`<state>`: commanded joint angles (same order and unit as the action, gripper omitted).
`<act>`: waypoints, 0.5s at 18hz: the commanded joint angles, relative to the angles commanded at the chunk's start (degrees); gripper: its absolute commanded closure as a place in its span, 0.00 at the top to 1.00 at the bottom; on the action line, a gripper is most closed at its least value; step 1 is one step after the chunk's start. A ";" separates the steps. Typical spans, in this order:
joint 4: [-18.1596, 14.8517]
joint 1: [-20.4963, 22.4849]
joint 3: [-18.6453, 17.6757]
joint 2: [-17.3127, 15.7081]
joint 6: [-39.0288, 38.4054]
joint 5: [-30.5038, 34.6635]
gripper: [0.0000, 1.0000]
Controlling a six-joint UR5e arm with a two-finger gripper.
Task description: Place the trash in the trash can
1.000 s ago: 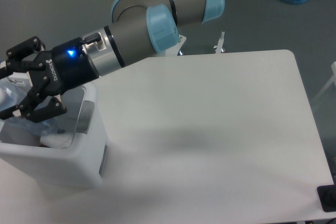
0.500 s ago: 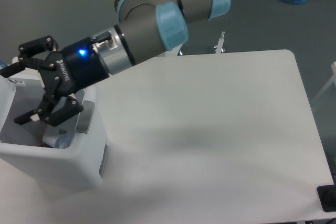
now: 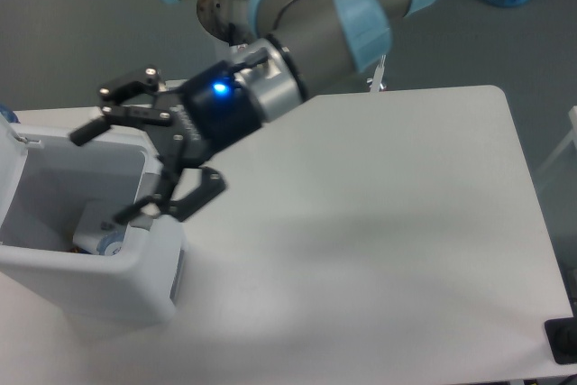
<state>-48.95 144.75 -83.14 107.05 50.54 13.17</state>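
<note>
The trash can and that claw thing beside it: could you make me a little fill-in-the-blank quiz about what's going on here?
1. The end effector has its fingers spread ____.
2. It grips ____ between its fingers.
3. A bottle with a blue cap lies ____ the trash can.
4. The trash can's top is ____, so its inside shows.

Missing words: open; nothing; inside; open

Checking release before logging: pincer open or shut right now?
Open. The pincer has its fingers spread wide with nothing between them, at the trash can rim.
</note>
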 joint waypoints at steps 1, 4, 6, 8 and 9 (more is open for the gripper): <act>0.00 0.71 -0.26 0.00 0.00 0.88 1.00; 0.44 3.95 -3.06 -0.17 1.75 5.79 1.00; 0.35 5.63 -4.22 -0.26 6.66 7.82 1.00; 0.26 7.56 -4.66 -0.26 7.64 10.54 1.00; 0.26 8.44 -4.83 -0.09 7.82 12.47 1.00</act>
<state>-48.69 153.18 -87.98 106.96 58.36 25.64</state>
